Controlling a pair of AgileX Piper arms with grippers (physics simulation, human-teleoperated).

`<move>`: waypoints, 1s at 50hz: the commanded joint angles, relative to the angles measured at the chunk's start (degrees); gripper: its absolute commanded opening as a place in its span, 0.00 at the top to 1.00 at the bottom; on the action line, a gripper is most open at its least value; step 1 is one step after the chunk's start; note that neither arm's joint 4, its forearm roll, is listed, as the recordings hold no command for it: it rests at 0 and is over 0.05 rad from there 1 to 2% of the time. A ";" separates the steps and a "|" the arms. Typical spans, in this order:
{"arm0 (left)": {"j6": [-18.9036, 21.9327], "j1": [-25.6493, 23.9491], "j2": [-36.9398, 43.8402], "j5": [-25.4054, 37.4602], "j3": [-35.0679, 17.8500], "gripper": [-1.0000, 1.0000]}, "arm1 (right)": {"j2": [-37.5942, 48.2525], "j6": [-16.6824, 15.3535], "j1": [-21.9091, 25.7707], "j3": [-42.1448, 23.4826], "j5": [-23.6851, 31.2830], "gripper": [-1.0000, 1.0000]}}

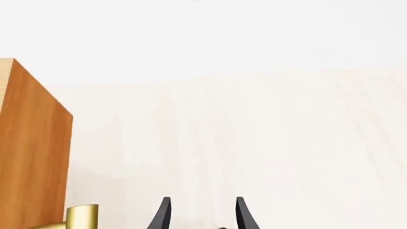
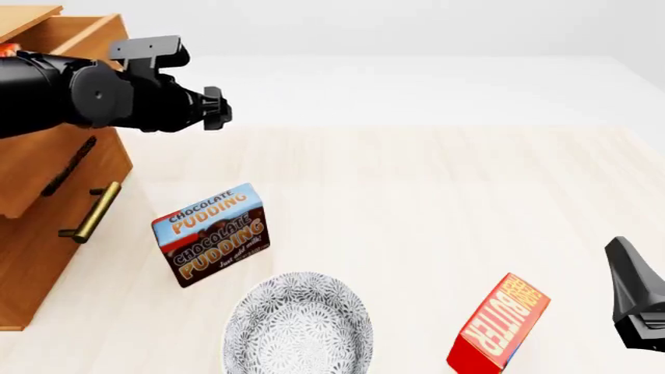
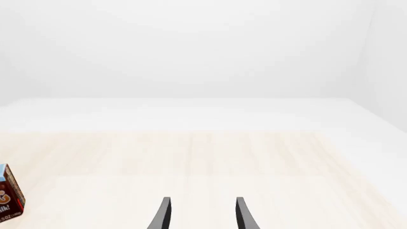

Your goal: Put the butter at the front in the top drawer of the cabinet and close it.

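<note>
A red butter carton [image 2: 499, 323] with yellow lettering stands tilted on the table at the front right. The wooden cabinet [image 2: 31, 265] is at the left, and its top drawer [image 2: 89, 35] is pulled out. A scrap of red shows inside the drawer at the picture's left edge; I cannot tell what it is. My left gripper [image 2: 216, 109] hangs in front of the open drawer, pointing right. In the left wrist view it [image 1: 202, 200] is open and empty. My right gripper [image 2: 634, 288] is at the right edge, beside the butter and apart from it; in the right wrist view it [image 3: 202, 200] is open and empty.
A Chocolate Pudding box [image 2: 213, 234] stands left of centre and also shows in the right wrist view [image 3: 9, 193]. A patterned grey bowl [image 2: 298, 327] sits at the front. A lower drawer's brass handle [image 2: 92, 212] juts out; the cabinet [image 1: 32, 152] and a handle [image 1: 83, 217] show in the left wrist view.
</note>
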 commanded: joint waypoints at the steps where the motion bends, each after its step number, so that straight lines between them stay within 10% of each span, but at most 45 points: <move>1: 0.06 2.23 -1.65 -0.68 2.27 0.00 | -0.03 -0.03 0.00 0.03 -0.03 0.00; 50: 5.05 14.55 -7.90 5.21 1.94 0.00 | -0.03 -0.03 0.00 0.03 -0.03 0.00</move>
